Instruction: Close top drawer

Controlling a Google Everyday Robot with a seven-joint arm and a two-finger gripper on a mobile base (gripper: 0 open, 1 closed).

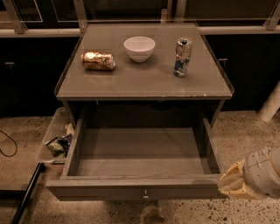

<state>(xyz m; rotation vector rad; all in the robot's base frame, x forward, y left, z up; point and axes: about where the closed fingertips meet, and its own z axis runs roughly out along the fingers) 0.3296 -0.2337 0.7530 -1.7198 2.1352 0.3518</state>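
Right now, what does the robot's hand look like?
The pincer, at the bottom right beside the drawer's front corner, is pale cream-yellow and chunky, joined to a rounded, ribbed grey-white wrist casing. No cables or markings show.

This is looking like an office snack corner or a robot test bay. A grey-brown wooden cabinet (144,83) is standing on a speckled stone floor (245,131), with dark cupboard fronts (26,83) and metal-framed glass panels (127,8) running behind it. A white round bowl (139,47) and two drink cans (98,61) are sitting on it, a pale bin of wrappers (54,127) is lying left of it, and the cream-coloured gripper (232,183) is hovering at its front right corner
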